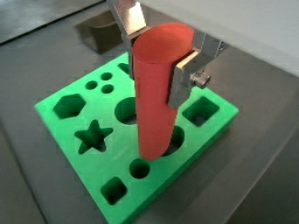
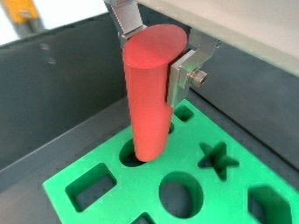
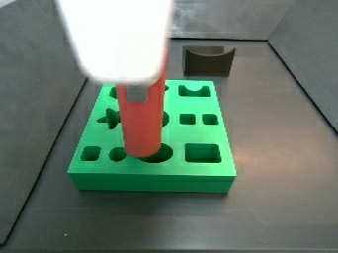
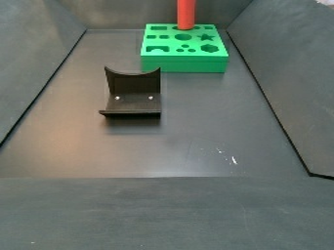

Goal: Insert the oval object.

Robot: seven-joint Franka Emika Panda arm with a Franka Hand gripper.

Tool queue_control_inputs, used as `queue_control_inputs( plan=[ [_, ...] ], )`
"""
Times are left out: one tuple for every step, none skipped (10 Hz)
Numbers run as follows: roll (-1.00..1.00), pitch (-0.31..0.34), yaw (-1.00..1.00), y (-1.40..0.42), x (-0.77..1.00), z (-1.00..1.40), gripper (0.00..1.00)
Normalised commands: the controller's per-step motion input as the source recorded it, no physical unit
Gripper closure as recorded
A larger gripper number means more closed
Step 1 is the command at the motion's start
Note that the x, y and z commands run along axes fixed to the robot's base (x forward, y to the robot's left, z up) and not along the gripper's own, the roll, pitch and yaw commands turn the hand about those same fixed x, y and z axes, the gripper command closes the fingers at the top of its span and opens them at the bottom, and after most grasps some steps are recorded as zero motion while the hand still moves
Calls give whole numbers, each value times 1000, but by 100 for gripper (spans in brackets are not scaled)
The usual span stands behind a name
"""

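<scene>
My gripper [image 1: 158,52] is shut on the oval object [image 1: 155,96], a long smooth red-orange peg, gripping it near its top between the silver fingers [image 1: 184,77]. The peg stands upright with its lower end just above the edge of an oval hole in the green block [image 1: 114,162]. Both wrist views show this; the gripper [image 2: 156,52], peg [image 2: 146,96] and block [image 2: 135,179] appear there too. In a side view the blurred white gripper body [image 3: 119,40] is above the peg [image 3: 140,119] and block [image 3: 152,183]. In a side view the peg [image 4: 186,12] and block [image 4: 183,63] show without the gripper.
The green block has several other shaped holes, among them a star [image 1: 91,136] and squares. The dark fixture [image 4: 131,96] stands on the dark floor apart from the block, also seen behind it [image 3: 208,59]. Dark walls enclose the floor.
</scene>
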Motion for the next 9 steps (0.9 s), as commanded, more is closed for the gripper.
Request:
queue_control_inputs(
  plan=[
    [40, 61, -760, -123, 126, -100, 100],
    [11, 57, -623, -183, 300, -23, 100],
    [0, 54, -486, -189, 469, -69, 100],
    [-33, 49, -414, -57, 494, -203, 100],
    [-26, 30, -306, 0, 434, -240, 100],
    [-27, 16, -209, 43, 231, -251, 100],
    [0, -4, 0, 37, 0, -254, 100],
    [-106, -79, 0, 117, 0, -309, 100],
    [-287, -151, 0, 186, -57, -357, 100]
  ],
)
